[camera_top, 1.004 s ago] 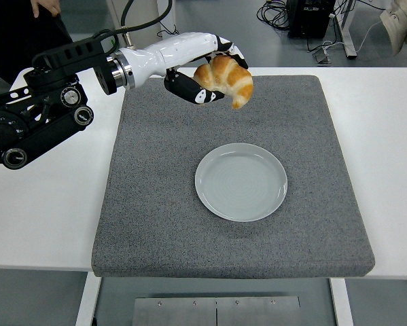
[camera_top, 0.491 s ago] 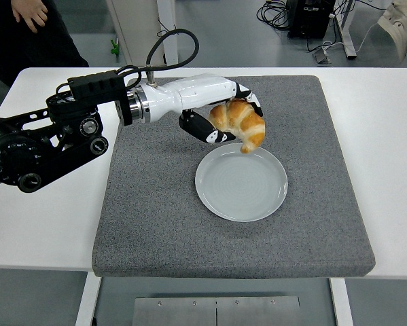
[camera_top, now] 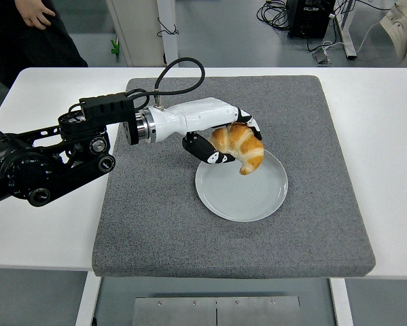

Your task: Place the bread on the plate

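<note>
Your left hand is clamped on the bread, a croissant, fingers over the top & thumb under its left side. Its long axis runs upper left to lower right, curved, w/ the lower tip pointing down toward the plate. It sits over the plate's upper edge; can't tell if the tip touches. No readable writing or labels anywhere. Vs half a sec ago: arm has come lower & nearer, bread now further over the plate's rim, same tilt. Plate hasn't moved on the gray mat. A person's hand shows top left, in about the same spot as just before.
</note>
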